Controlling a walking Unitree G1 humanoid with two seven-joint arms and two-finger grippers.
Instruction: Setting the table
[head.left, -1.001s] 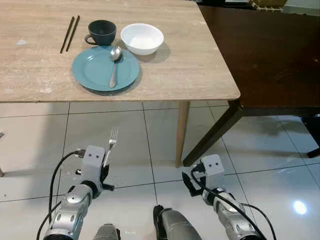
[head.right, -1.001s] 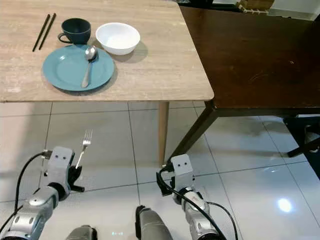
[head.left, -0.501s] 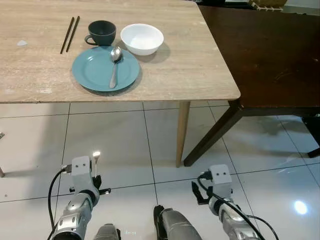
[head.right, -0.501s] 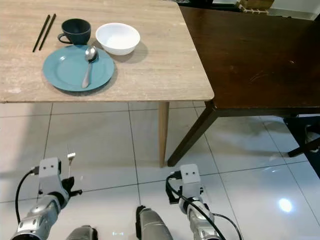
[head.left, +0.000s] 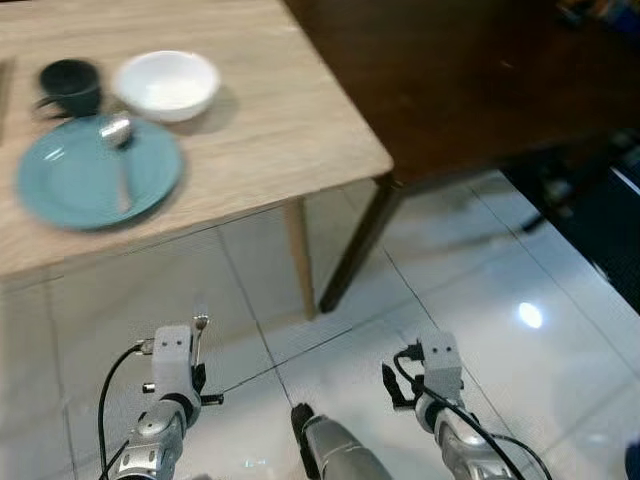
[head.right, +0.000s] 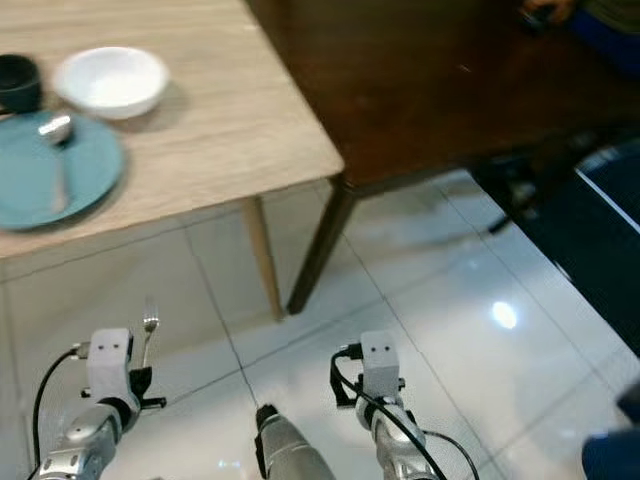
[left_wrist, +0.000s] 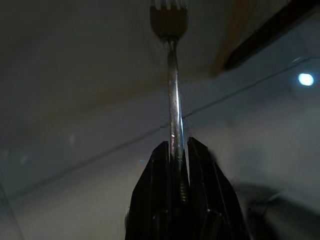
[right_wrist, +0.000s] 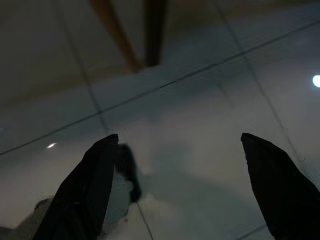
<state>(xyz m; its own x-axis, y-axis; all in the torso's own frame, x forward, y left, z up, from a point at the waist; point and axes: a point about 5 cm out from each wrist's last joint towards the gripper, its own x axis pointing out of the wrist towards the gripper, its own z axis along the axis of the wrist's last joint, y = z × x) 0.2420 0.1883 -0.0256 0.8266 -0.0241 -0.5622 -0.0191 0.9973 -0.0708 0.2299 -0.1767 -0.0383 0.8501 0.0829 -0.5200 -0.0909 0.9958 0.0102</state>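
Observation:
My left gripper hangs low over the tiled floor, shut on the handle of a silver fork whose tines point away from it. The fork slants forward and down from my left gripper. My right gripper is open with nothing between its fingers, low at the right. On the light wooden table lie a teal plate with a spoon on it, a white bowl and a dark cup just behind the plate.
A dark brown table adjoins the light one on the right, its slanted leg beside the light table's leg. Dark furniture stands at the far right. Glossy white tiles spread below.
The whole picture has swung to the right and blurred, so the camera has turned. Both arms dropped lower since one second ago; the fork stays in the left gripper.

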